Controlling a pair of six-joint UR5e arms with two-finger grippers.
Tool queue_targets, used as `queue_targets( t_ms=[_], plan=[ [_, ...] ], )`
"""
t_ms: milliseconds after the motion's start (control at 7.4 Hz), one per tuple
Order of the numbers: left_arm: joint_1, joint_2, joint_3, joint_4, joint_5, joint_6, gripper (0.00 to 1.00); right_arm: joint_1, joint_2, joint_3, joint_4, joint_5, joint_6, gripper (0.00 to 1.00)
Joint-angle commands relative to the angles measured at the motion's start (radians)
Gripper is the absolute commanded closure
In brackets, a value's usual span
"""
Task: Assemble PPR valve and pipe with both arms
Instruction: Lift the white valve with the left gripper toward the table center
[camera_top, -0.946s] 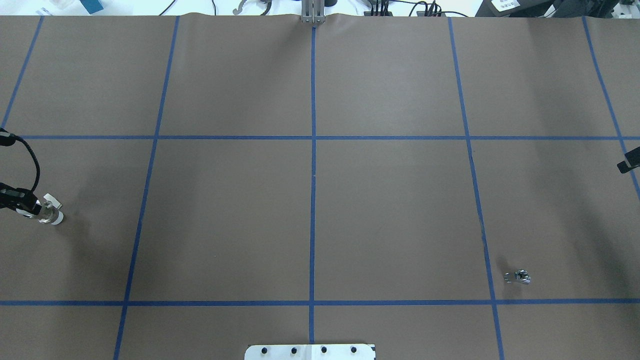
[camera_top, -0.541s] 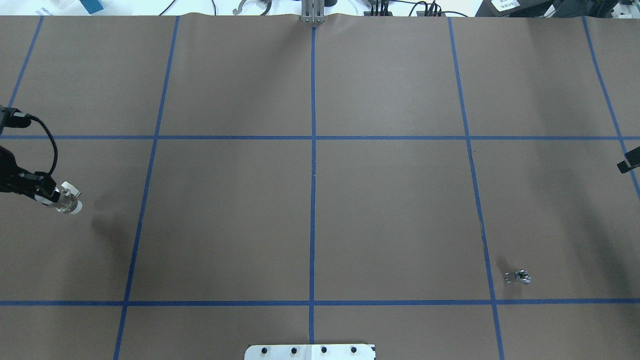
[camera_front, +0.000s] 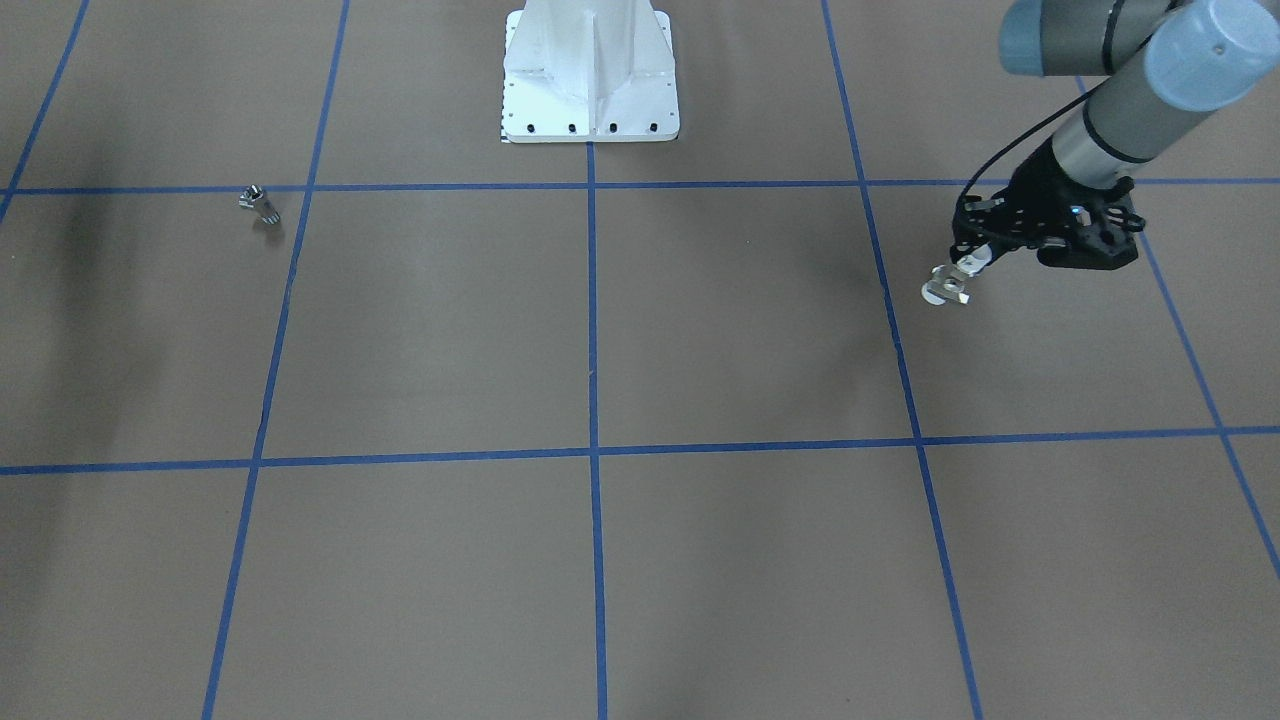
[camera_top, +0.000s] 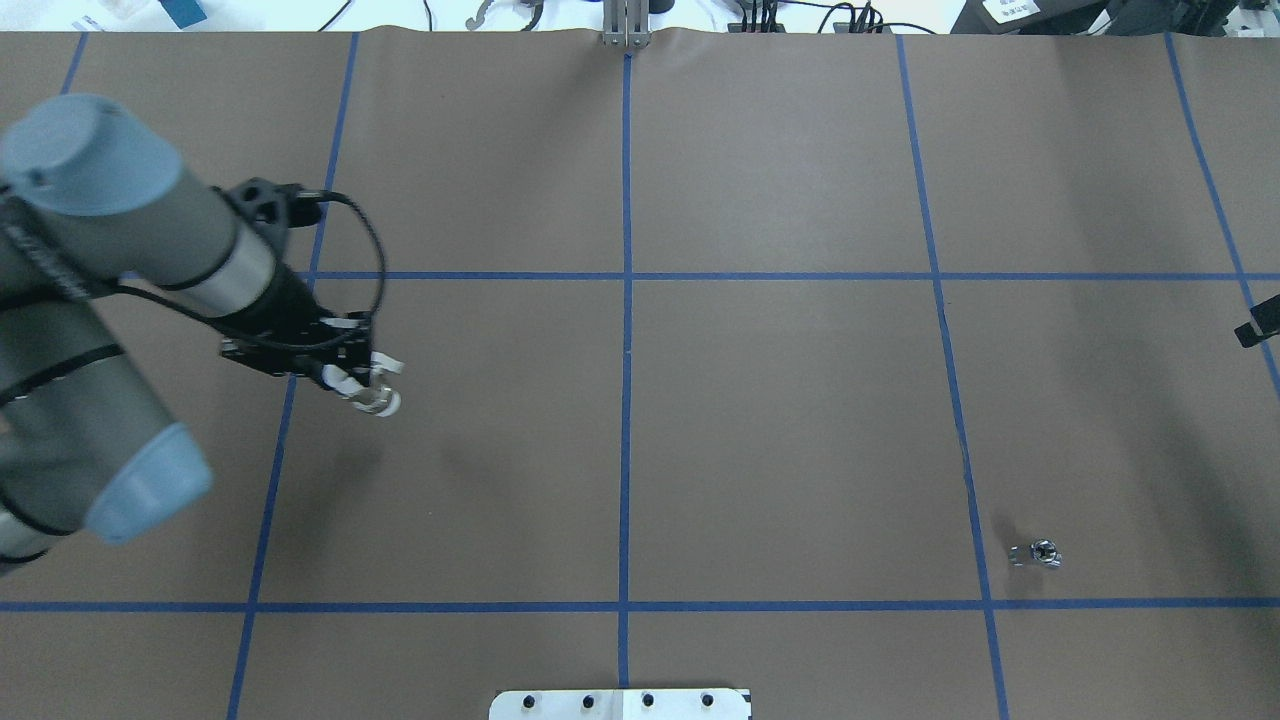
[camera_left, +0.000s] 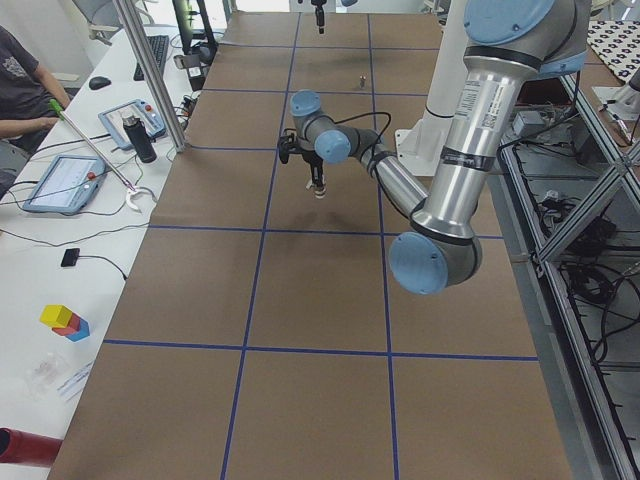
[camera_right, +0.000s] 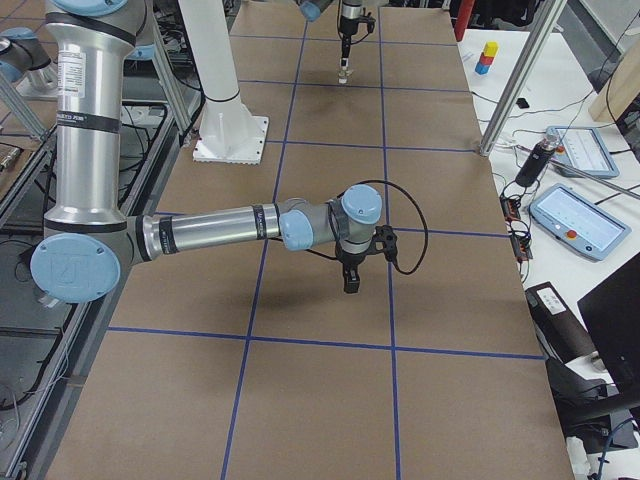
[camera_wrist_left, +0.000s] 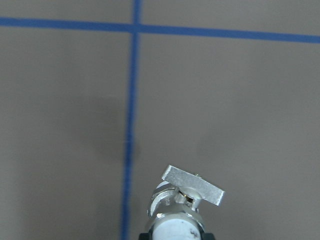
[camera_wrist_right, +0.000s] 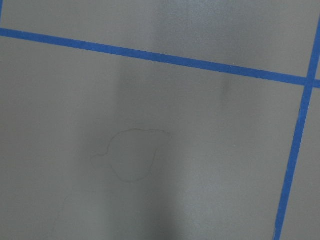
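Note:
My left gripper (camera_top: 360, 385) is shut on the PPR valve (camera_top: 382, 399), a white and silver fitting held above the table just right of the left blue grid line. The valve also shows in the front view (camera_front: 944, 287) and close up in the left wrist view (camera_wrist_left: 186, 200). The pipe (camera_top: 1036, 553), a tiny chrome stub, lies alone on the table at the near right; it also shows in the front view (camera_front: 260, 203). My right gripper (camera_right: 349, 283) hangs over bare table; I cannot tell whether it is open or shut.
Brown paper with a blue tape grid (camera_top: 625, 400) covers the table. The robot's white base plate (camera_front: 590, 90) stands at the near middle edge. A side bench with tablets (camera_left: 65, 180) and an operator runs along the far edge.
My left arm has swung to the right from the table's left edge, carrying the valve across the left grid line. The pipe has not moved.

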Motion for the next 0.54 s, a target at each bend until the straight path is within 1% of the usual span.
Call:
queue_targets(
  t_ms=[0,135,270,405],
  plan=[
    [0.096,-0.381,0.249,0.136,0.072,-0.13,1.0,0.001,0.0,-0.001,0.0,0.0,-0.002,0.0],
    [0.112,-0.464,0.369,0.074,0.086,-0.149,1.0,0.001,0.0,-0.001,0.0,0.0,-0.002,0.0],
    [0.115,-0.507,0.467,-0.003,0.106,-0.151,1.0,0.001,0.0,-0.001,0.0,0.0,0.0,0.0],
    [0.115,-0.549,0.543,-0.023,0.106,-0.151,1.0,0.001,0.0,-0.004,0.0,0.0,0.0,0.0]
  ],
)
